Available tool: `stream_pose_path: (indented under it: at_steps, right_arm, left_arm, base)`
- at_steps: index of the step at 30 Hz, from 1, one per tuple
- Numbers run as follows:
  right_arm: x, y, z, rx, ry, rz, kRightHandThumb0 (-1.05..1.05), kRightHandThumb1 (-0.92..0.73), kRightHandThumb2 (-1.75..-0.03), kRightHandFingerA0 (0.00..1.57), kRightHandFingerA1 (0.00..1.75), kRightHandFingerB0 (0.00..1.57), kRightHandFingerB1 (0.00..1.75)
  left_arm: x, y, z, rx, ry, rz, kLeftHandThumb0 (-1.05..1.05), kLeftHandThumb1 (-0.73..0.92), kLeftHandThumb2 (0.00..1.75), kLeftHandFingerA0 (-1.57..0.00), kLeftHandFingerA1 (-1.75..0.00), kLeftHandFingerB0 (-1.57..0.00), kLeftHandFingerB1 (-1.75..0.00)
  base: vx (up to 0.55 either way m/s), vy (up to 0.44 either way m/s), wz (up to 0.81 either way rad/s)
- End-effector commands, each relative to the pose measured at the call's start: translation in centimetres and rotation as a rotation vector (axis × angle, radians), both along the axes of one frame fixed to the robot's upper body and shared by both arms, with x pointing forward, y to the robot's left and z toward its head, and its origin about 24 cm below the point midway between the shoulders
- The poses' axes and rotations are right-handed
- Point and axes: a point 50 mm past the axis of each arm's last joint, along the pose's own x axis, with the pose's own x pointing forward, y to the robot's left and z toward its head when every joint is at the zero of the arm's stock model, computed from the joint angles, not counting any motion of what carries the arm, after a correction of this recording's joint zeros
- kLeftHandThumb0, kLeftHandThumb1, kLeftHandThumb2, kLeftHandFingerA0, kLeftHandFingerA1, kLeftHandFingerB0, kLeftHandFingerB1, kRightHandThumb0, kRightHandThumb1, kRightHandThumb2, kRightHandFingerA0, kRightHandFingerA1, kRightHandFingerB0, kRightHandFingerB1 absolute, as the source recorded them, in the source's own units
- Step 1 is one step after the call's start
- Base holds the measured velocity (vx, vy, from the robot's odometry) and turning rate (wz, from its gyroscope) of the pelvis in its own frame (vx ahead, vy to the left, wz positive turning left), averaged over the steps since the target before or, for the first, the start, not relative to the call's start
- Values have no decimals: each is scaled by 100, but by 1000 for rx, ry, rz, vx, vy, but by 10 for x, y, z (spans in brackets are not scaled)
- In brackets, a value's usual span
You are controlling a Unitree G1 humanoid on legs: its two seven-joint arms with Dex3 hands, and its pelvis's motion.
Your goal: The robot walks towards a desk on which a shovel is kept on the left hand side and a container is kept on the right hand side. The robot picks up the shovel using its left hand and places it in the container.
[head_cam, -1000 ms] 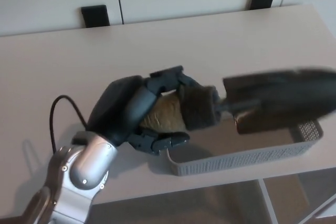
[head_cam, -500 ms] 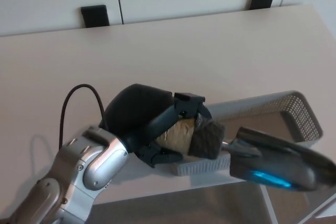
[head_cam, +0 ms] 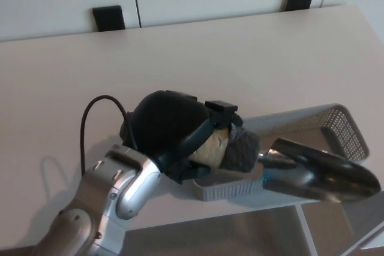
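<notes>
Black and matte, the left hand (head_cam: 174,136) wraps its thick fingers (head_cam: 207,130) around the shovel (head_cam: 282,166), gripping it by the handle. That handle is a stubby cylinder of pale tan, wood-like material, capped on the blade side by a dark grey, rough-looking collar. Beyond the collar a short neck widens into a glossy, dark metal blade, scoop-shaped and tapering to a rounded tip that catches the light.

The shovel's long axis runs outward from the hand toward the robot's right, tilting slightly toward the near edge, with the blade tip pointing that way. It is held in the air over the container (head_cam: 336,125), which lies just beyond and beneath the hand's fingertips. The container is a shallow, light grey tray with perforated, mesh-like walls and rounded corners; its near wall sits close to the front edge of the surface (head_cam: 198,58), and the blade tip reaches out past that edge.

Behind the hand the arm is smooth silver metal with a thin black cable (head_cam: 99,112) looping above the wrist. Away from the hand, the pale beige surface lies bare and broad on the far side. Two black brackets (head_cam: 108,18) sit at its back edge against white panels.
</notes>
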Motion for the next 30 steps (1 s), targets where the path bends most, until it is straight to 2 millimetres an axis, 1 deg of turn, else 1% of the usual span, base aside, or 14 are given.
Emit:
stream_pose_path:
  at_steps: [1,3,5,9,10,12,15,17,21,23,25,27,28,30]
  right_arm:
    - [0,-6,3,-42,16,39,-30,-59,-58,78,52,50,48]
    - [0,-6,3,-42,11,43,-30,-58,-58,79,53,50,48]
    - [0,-6,4,-37,18,39,-30,-59,-57,78,52,50,48]
    - [-1,-5,4,-34,19,43,-30,-59,-57,77,53,49,48]
    - [-1,-5,5,-42,19,47,-31,-59,-58,77,52,50,48]
    - [-1,-5,4,-39,21,44,-31,-59,-58,78,53,49,48]
    - [0,-5,5,-48,17,56,-31,-58,-57,78,52,49,47]
    - [1,-5,5,-48,18,54,-31,-59,-57,77,52,49,47]
    - [1,-5,4,-50,14,59,-31,-59,-57,78,52,49,47]
    - [1,-6,4,-48,17,61,-30,-59,-57,77,52,49,46]
    - [1,-6,4,-46,19,56,-31,-59,-57,77,52,49,47]
    - [1,-6,4,-41,20,53,-31,-60,-58,77,53,49,48]
    - [1,-6,4,-43,20,53,-30,-59,-57,77,52,49,46]
    - [1,-6,4,-48,22,58,-31,-59,-57,77,52,48,47]
  left_arm:
    - [2,7,14,7,-139,180,-24,77,66,-101,-151,-74,-49]
    - [1,7,16,-2,-143,190,-24,77,66,-101,-151,-75,-50]
    - [1,7,16,-6,-152,203,-26,77,66,-103,-147,-76,-49]
    - [-2,7,15,4,-151,202,-27,77,66,-101,-149,-78,-50]
    - [-2,7,14,6,-148,203,-28,77,66,-103,-148,-74,-48]
    - [-3,7,12,13,-151,198,-26,75,65,-102,-148,-74,-48]
    - [-4,8,11,55,-162,198,-27,74,65,-103,-146,-69,-46]
    - [-6,8,9,94,-164,197,-29,74,65,-102,-146,-71,-47]
    - [-6,8,5,127,-145,210,-31,76,65,-103,-140,-73,-48]
    - [-6,8,2,147,-129,215,-32,77,65,-104,-141,-72,-47]
    - [-7,8,0,149,-109,215,-32,77,64,-105,-135,-73,-47]
    - [-7,8,-2,188,-78,221,-33,76,64,-104,-136,-71,-46]
    - [-7,7,-3,194,-72,222,-33,76,63,-105,-133,-72,-46]
    - [-6,7,-5,217,-65,228,-34,76,63,-105,-133,-75,-47]
  base:
    - [0,0,0]
    - [0,0,0]
    - [0,0,0]
    - [0,0,0]
    - [0,0,0]
    - [0,0,0]
    - [0,0,0]
    - [0,0,0]
    - [0,0,0]
    - [0,0,0]
    - [0,0,0]
    - [0,0,0]
    - [0,0,0]
    - [0,0,0]
